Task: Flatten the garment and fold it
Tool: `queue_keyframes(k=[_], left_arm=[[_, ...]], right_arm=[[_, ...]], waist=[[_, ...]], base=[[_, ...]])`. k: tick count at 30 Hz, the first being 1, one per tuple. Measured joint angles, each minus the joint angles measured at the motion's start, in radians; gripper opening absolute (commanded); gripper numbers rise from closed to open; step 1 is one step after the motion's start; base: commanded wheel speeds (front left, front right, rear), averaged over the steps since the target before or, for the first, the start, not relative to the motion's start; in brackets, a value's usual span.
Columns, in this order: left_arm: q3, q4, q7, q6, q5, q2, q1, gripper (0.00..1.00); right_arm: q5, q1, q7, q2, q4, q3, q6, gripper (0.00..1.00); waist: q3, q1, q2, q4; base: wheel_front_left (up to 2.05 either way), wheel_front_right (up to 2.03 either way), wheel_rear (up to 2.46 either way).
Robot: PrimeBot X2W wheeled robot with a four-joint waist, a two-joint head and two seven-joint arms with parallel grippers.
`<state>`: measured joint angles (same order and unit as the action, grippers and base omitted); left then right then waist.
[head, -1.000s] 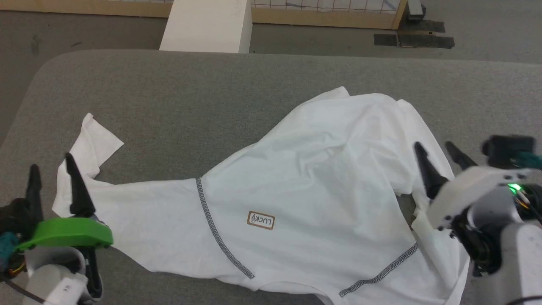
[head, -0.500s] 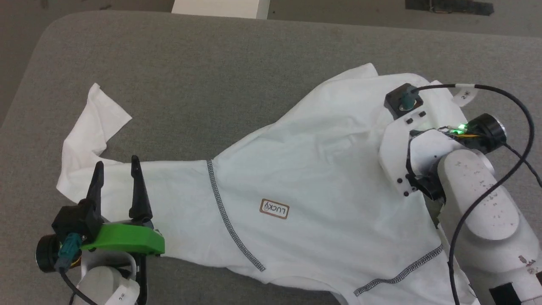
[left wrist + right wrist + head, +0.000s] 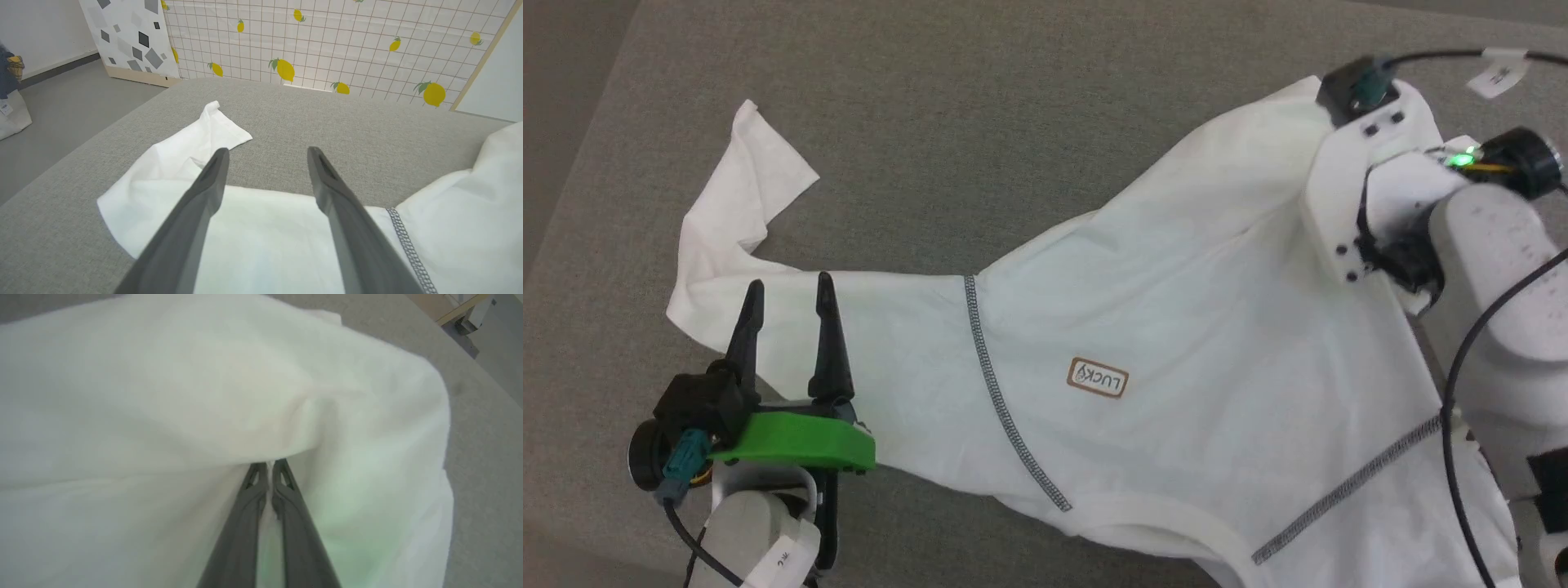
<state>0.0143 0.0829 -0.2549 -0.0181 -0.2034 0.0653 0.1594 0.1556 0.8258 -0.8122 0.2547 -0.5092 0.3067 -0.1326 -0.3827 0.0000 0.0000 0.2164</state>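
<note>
Grey padded tabletop [image 3: 1013, 122] carrying white LUCKY shirt [image 3: 1217, 327], sprawling rumpled across middle and right. Right gripper [image 3: 269, 463] pinching shirt-body fold, jaws closed. Left gripper [image 3: 790, 282] hanging over sleeve [image 3: 735, 212], jaws wide, empty. Worry: thin fabric slipping out, or pinch grabbing both layers and bunching everything.

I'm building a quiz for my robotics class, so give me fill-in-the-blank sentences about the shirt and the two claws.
The right claw is ___ on fabric of the shirt.
The left claw stands ___ above a sleeve.
The patch reads ___.
Missing words: shut; open; LUCKY.
</note>
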Motion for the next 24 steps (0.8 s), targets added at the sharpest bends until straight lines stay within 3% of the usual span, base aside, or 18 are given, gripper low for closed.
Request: queue_keyframes(k=[8,13,14,15,16,20,24], left_arm=[[-0.007,0.004,-0.002,-0.016,0.000,-0.006,0.035,1.00],[-0.011,0.008,-0.002,-0.017,0.000,-0.009,0.042,1.00],[-0.012,0.009,-0.002,-0.017,0.000,-0.009,0.042,1.00],[-0.011,0.011,-0.002,-0.017,0.000,-0.009,0.042,1.00],[-0.011,0.015,-0.002,-0.017,0.000,-0.009,0.042,1.00],[-0.010,0.022,-0.002,-0.017,0.000,-0.010,0.041,1.00],[0.001,0.021,-0.002,-0.017,0.002,-0.011,0.040,1.00]], right_arm=[[-0.104,0.261,0.134,-0.023,-0.061,-0.109,0.000,0.00],[-0.187,0.345,0.220,-0.057,-0.123,-0.160,0.000,0.00],[-0.198,0.348,0.220,-0.064,-0.141,-0.162,0.000,0.06],[-0.204,0.348,0.215,-0.075,-0.165,-0.167,0.000,0.71],[-0.203,0.346,0.216,-0.084,-0.186,-0.171,0.000,1.00],[-0.192,0.346,0.278,-0.105,-0.210,-0.185,0.000,1.00],[-0.131,0.336,0.415,-0.118,-0.192,-0.204,0.000,1.00]], waist=[[-0.040,0.0001,0.0000,0.057],[-0.066,0.0001,0.0000,0.084],[-0.068,0.0001,0.0000,0.087],[-0.069,0.0001,0.0000,0.090],[-0.068,0.0002,0.0000,0.092],[-0.052,0.0001,0.0000,0.090],[-0.019,0.0001,0.0000,0.073]], base=[[0.00,0.00,0.00],[0.00,0.00,0.00],[0.00,0.00,0.00],[0.00,0.00,0.00],[0.00,0.00,0.00],[0.00,0.00,0.00],[0.00,0.00,0.00]])
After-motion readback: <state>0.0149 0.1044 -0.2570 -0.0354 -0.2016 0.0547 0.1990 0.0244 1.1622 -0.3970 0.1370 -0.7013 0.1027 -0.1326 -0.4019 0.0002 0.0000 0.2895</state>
